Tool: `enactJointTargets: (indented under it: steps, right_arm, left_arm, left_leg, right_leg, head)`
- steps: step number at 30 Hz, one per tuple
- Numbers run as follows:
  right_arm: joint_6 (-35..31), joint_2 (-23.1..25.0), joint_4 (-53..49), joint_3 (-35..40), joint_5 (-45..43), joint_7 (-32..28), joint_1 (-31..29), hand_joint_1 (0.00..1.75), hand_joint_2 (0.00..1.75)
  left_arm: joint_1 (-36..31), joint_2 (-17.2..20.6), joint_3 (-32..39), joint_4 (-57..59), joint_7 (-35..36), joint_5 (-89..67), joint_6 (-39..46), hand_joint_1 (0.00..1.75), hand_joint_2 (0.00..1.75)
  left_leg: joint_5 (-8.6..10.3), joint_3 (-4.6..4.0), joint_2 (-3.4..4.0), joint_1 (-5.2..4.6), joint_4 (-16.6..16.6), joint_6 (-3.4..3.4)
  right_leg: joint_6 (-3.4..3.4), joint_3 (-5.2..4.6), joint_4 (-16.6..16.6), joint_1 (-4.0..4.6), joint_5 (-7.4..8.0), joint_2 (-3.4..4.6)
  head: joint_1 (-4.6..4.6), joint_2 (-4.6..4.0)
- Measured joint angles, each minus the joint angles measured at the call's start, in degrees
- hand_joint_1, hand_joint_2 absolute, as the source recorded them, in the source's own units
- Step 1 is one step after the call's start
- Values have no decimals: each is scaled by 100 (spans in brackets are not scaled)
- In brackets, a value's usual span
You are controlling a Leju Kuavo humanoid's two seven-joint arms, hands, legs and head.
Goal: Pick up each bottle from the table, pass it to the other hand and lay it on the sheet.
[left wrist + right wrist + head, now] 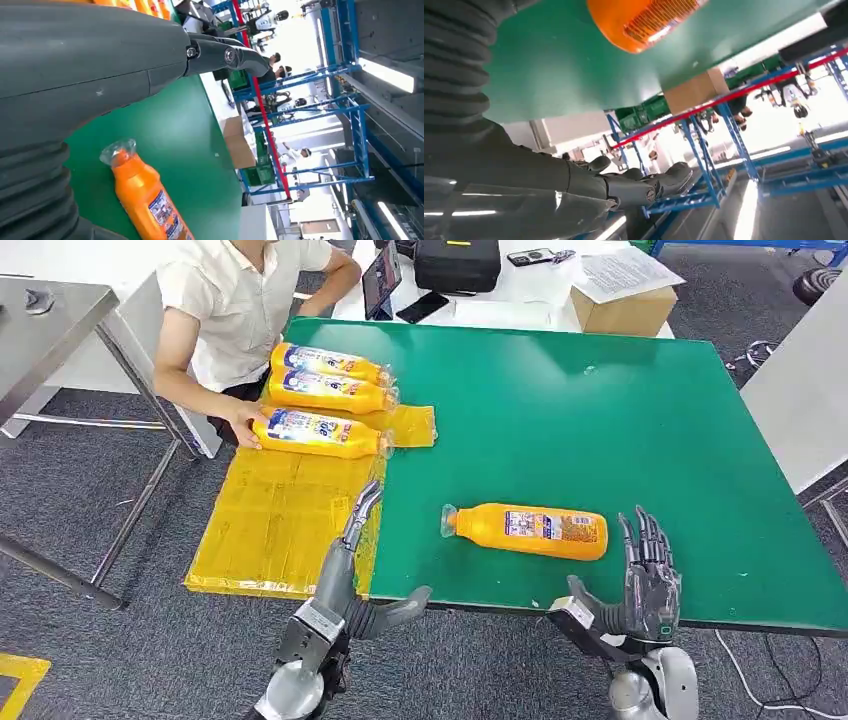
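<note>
One orange bottle (pixel 530 530) lies on its side on the green table (pixel 600 410), cap end toward my left; the left wrist view shows it as the bottle (pixel 145 197) and the right wrist view shows its base (pixel 644 20). My right hand (pixel 645 585) stands at the table's near edge just right of it, fingers spread, holding nothing. My left hand (pixel 350 570) hangs by the near left corner over the yellow sheet (pixel 275 515), fingers straight and empty. Three more orange bottles (pixel 320 390) lie on the sheet's far end.
A person (pixel 235 310) sits at the table's far left with a hand on the nearest laid bottle (pixel 315 433). A cardboard box (pixel 625 300), a black case (pixel 457 262) and a tablet (pixel 382 280) stand on the white table behind. A metal table (pixel 50 310) is at left.
</note>
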Motion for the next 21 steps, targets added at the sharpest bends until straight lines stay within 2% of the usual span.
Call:
enactJointTargets:
  steps: [16,18,21]
  right_arm:
    - [-2,-190,500,0,168,251,-169,0,175]
    - [-2,-430,1361,332,164,694,-670,0,175]
    - [0,-503,1830,619,164,861,-1015,0,175]
  left_arm:
    - [8,0,-68,7,22,-142,94,0,175]
    - [-41,-15,-166,138,85,-190,-13,0,175]
    - [-111,-63,-240,240,127,-181,-46,0,175]
  left_leg:
    - [0,-1,-2,-1,0,0]
    - [1,-1,3,-2,0,1]
    - [4,0,4,-1,0,4]
  right_leg:
    - [0,1,-1,-2,0,0]
    - [1,1,0,-1,2,1]
    - [1,1,0,-1,2,1]
  head:
    - [0,0]
    - [0,0]
    - [0,0]
